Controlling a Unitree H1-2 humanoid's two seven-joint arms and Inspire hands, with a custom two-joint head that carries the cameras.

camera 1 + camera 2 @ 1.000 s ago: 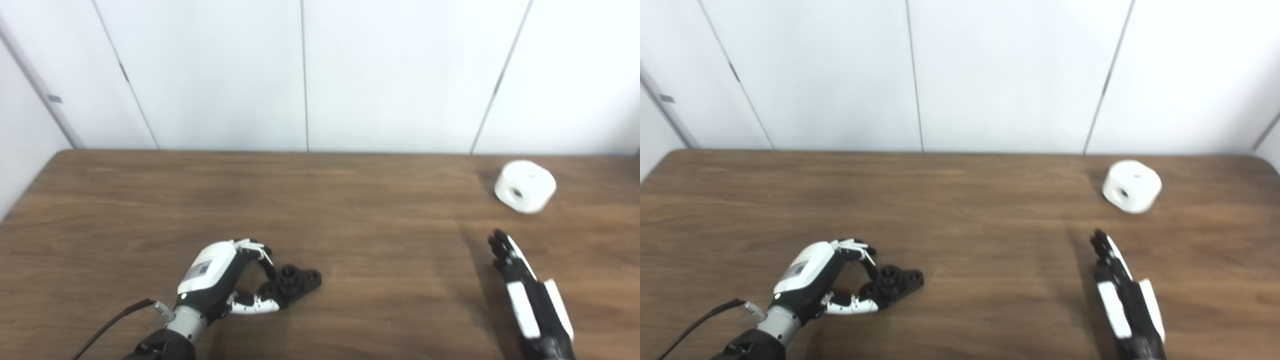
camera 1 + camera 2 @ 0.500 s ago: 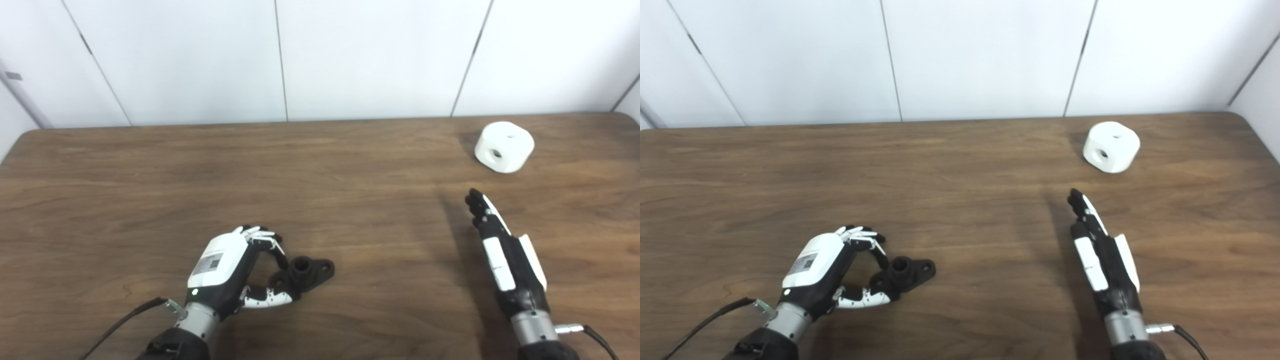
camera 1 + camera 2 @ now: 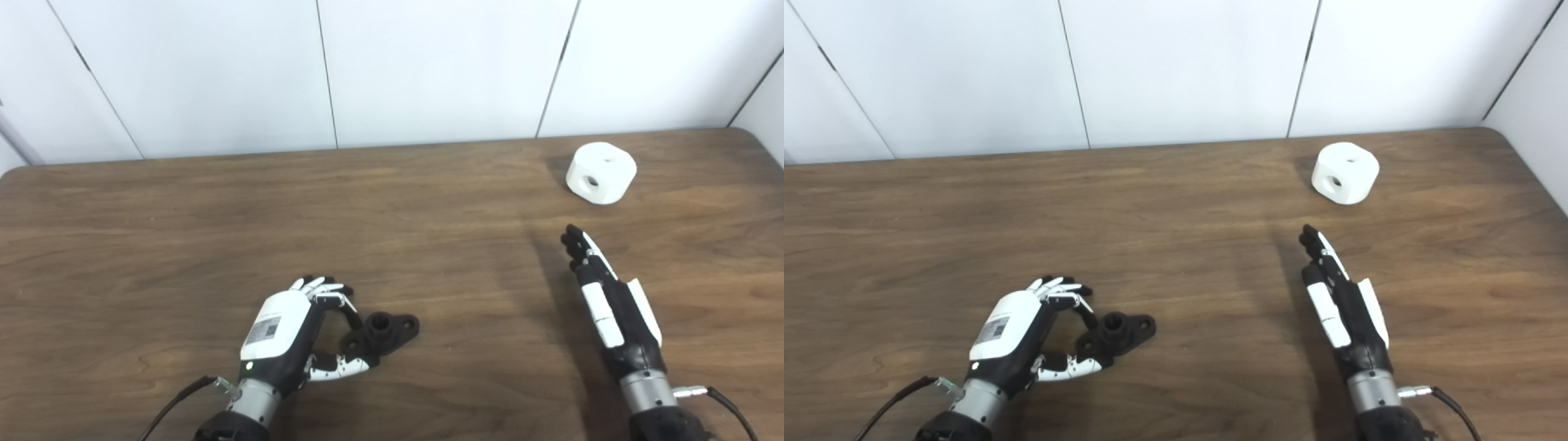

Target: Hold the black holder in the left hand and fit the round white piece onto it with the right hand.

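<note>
The black holder (image 3: 386, 331) lies on the wooden table (image 3: 184, 245) near the front, left of centre. My left hand (image 3: 288, 337) sits just left of it; curled fingers and thumb pinch the holder's left end, which still rests on the tabletop. The round white piece (image 3: 600, 173), with a hole in its side, stands far back on the right. My right hand (image 3: 603, 294) is open and flat, fingers stretched out and pointing at the white piece, a hand's length short of it and touching nothing.
White wall panels (image 3: 429, 61) rise behind the table's far edge. The table's right edge (image 3: 1528, 165) runs close to the white piece. Cables trail from both wrists at the bottom edge.
The whole picture has shifted, so the camera moved. Relative to the table, my left hand and the holder have moved to the right; my right hand and the white piece stay about where they were.
</note>
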